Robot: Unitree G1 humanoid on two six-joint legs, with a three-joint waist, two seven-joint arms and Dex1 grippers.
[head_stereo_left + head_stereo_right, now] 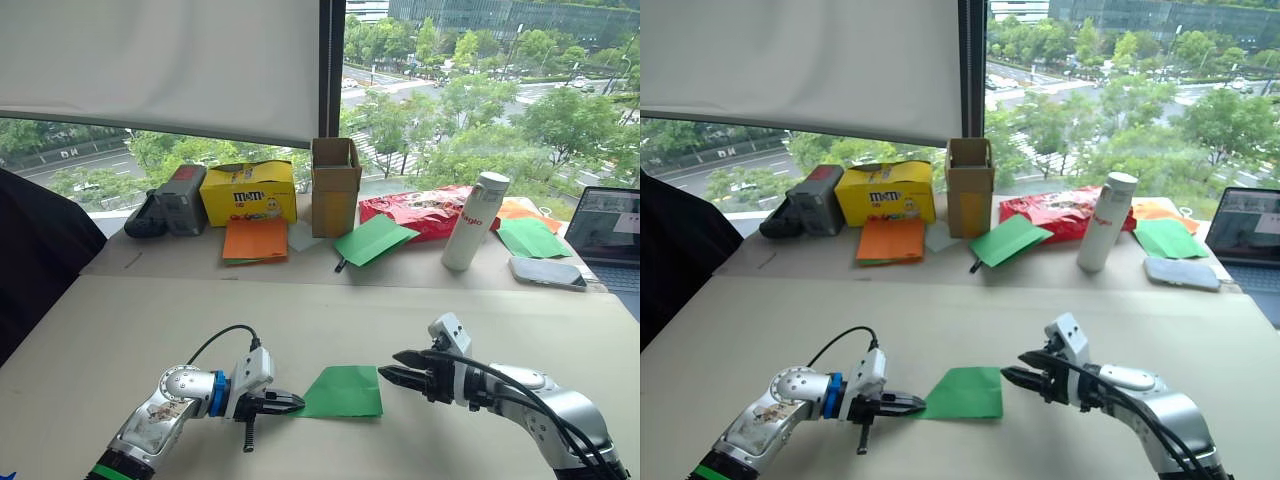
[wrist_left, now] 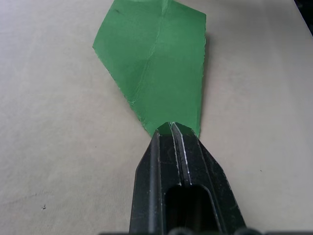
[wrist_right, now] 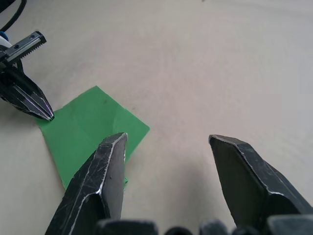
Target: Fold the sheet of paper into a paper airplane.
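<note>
Bare table (image 1: pixel 150 330) nr paper (image 1: pixel 345 392); clutter far.

The beige table (image 1: pixel 150 330) carries several green sheets of paper (image 1: pixel 343 392).

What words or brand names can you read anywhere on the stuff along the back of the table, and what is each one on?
"m&m's" on the yellow cardboard box.
Red lettering on the tall white bottle: too blurred to read.
Print on the red crinkled snack bag: too small to read.
Laptop screen: unreadable.
</note>
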